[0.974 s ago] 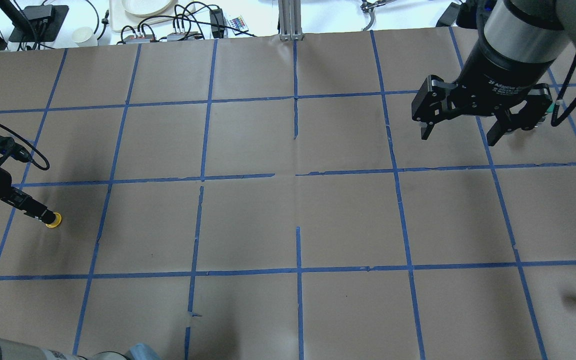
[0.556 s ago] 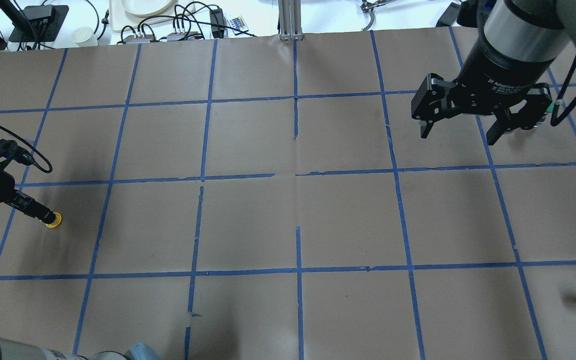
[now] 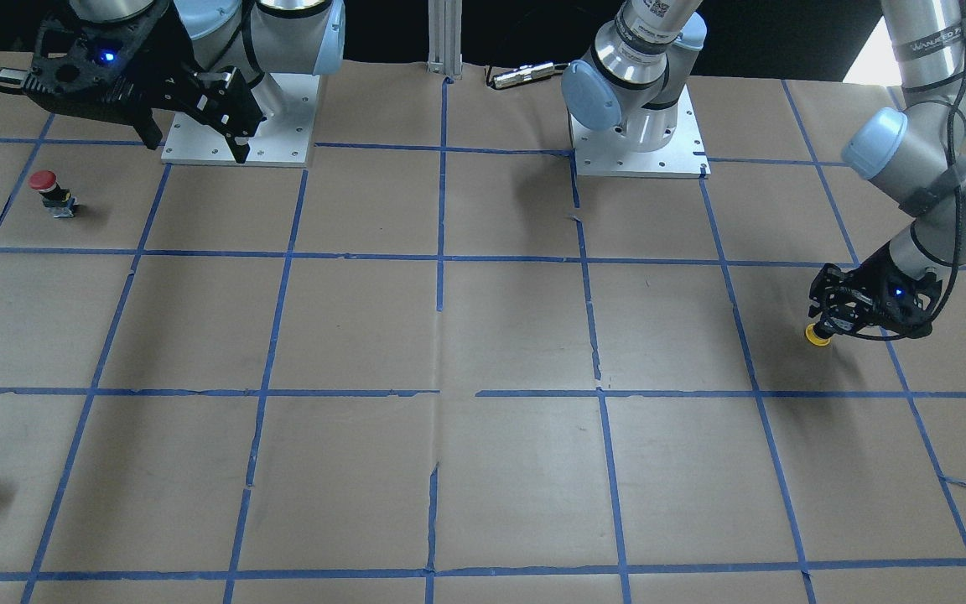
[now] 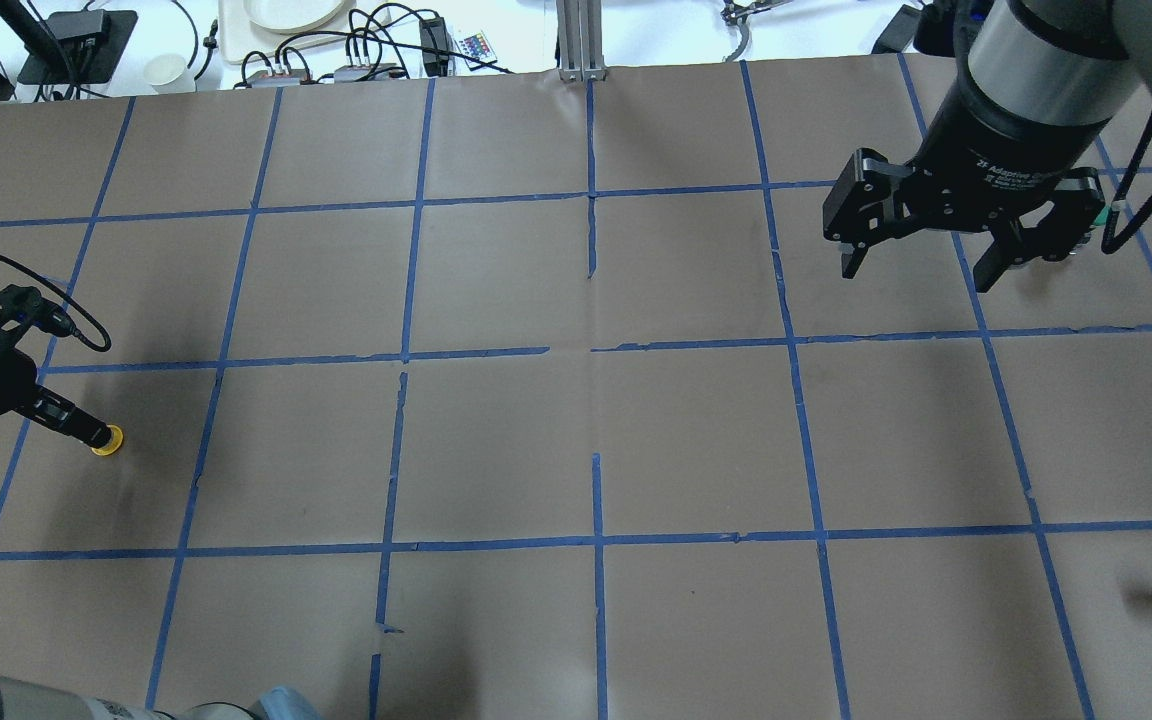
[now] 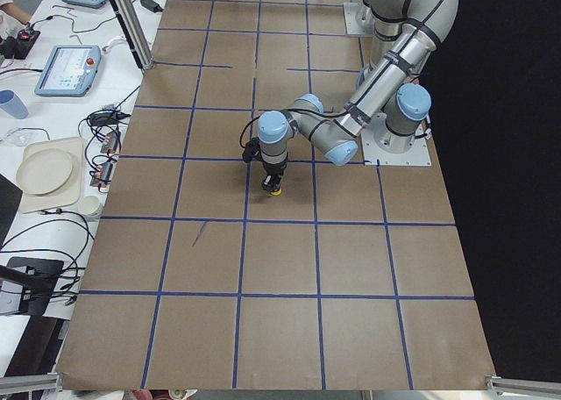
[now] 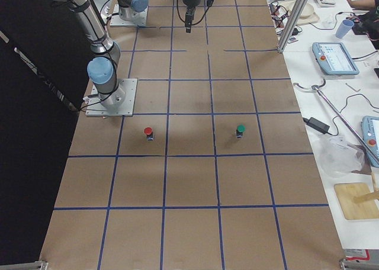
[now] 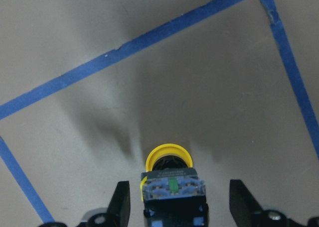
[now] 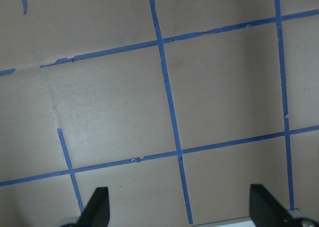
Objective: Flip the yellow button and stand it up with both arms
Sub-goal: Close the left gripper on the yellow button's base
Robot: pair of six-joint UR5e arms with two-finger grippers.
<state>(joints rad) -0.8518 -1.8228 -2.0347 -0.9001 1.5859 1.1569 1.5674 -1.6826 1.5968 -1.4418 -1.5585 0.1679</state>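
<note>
Both jaws of the left gripper (image 7: 180, 192) stand apart, flanking the yellow button (image 7: 168, 174) that rests cap-down on the table (image 4: 496, 440) at the robot's far left, likely poised to grip its body, while the right gripper (image 4: 917, 278) hangs spread, well away

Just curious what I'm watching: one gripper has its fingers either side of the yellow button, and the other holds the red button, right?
Not quite: the right gripper is open and empty; the front-facing view shows the red button alone on the table. The left gripper does straddle the yellow button.
</note>
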